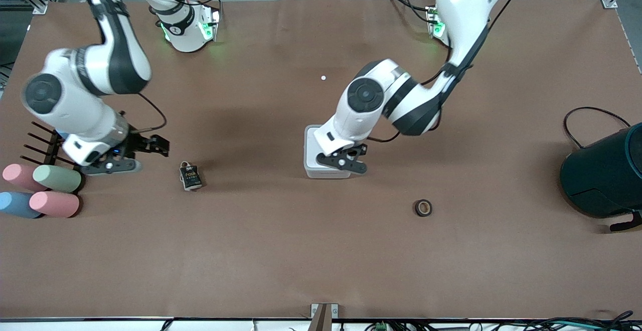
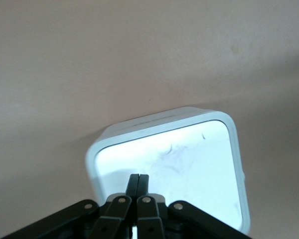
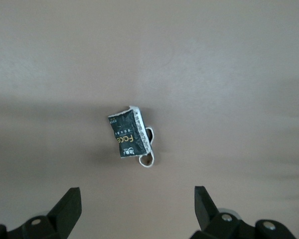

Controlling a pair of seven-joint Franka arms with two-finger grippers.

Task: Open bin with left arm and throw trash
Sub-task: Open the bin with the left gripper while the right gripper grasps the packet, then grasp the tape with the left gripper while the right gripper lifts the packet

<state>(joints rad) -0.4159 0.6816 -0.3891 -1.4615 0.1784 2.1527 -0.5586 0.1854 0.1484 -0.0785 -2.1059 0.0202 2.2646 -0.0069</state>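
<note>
The left claw [image 1: 346, 161] sits right over the bin [image 1: 312, 156], fingers pinched fully together with nothing between them. The left wrist view shows the fingertips [image 2: 138, 182] hovering above the bin's flat lid [image 2: 189, 164], which is down and closed, near one of its edges. The bin stands about mid-counter, with plenty of bare counter [image 1: 321, 251] on the side nearer the front camera.

The right claw [image 1: 131, 156] is spread wide open and holds nothing. It hangs over the counter toward the right arm's end, just beside the pastel cylinders [image 1: 42, 190] and a dark rack [image 1: 42, 143]. The snack packet [image 1: 190, 176] lies flat on the counter between that claw and the bin, clear of both, and the right wrist view has it well out ahead of the open fingers [image 3: 70, 209].

The tape roll [image 1: 423, 207] lies on its own, nearer the front camera than the bin and toward the left arm's end, with open counter all round it. The big dark cylinder [image 1: 604, 173] sits way out at the counter's edge at the left arm's end, well apart from everything.
</note>
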